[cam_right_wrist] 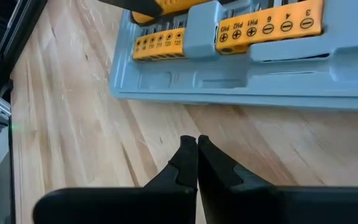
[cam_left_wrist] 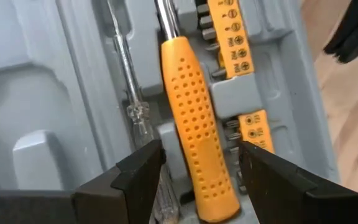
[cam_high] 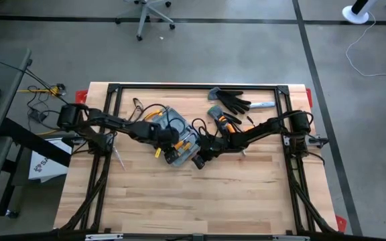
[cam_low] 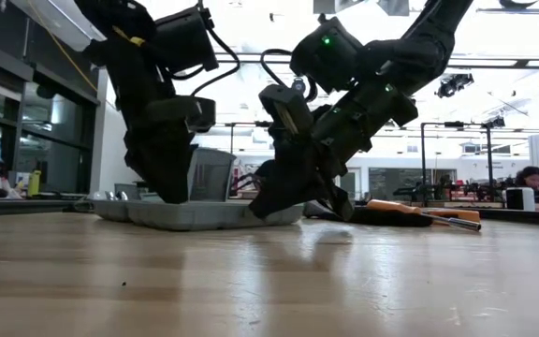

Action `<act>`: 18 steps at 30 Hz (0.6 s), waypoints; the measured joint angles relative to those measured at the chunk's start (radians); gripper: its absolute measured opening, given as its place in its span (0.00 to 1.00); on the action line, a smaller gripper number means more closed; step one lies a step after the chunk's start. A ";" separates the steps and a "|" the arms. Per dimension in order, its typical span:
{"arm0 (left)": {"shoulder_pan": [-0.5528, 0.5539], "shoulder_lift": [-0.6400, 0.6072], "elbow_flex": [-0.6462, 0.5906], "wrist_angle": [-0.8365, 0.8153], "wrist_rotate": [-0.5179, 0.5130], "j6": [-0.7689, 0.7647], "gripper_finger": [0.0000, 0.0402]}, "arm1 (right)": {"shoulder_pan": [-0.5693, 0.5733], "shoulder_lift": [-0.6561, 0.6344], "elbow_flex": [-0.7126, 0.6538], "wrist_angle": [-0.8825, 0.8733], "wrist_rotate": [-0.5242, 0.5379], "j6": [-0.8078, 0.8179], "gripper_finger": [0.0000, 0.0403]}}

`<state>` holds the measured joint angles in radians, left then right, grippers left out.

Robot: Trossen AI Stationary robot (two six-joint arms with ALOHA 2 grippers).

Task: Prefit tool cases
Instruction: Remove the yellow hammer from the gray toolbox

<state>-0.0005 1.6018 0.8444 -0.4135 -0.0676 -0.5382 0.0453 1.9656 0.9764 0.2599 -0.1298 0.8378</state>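
Left gripper [cam_left_wrist: 197,171], fingers spread, hovers over open case [cam_high: 179,134] mid-table, straddling orange handle [cam_left_wrist: 197,124] lengthwise. Right gripper [cam_right_wrist: 196,155], pressed together, empty, sits just beside case's edge; contact unclear.

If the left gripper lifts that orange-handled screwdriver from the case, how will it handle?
The screwdriver is probably rigid. Its dimpled handle should resist slipping between the open left gripper fingers. Being round, it may roll if dropped outside the moulded tool case.
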 joint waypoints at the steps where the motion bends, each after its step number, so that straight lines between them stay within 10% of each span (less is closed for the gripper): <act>1: 0.000 0.011 0.002 0.002 -0.006 0.002 0.51 | -0.001 0.000 0.000 0.000 0.000 0.000 0.00; 12: -0.005 0.075 0.006 0.007 0.014 -0.036 0.51 | -0.007 0.000 -0.001 0.000 0.020 0.000 0.00; 18: 0.019 0.078 0.000 0.137 0.216 -0.065 0.51 | -0.016 -0.002 -0.003 -0.009 0.008 -0.005 0.00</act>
<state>0.0180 1.6802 0.8448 -0.2765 0.1487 -0.6028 0.0296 1.9640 0.9730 0.2512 -0.1214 0.8327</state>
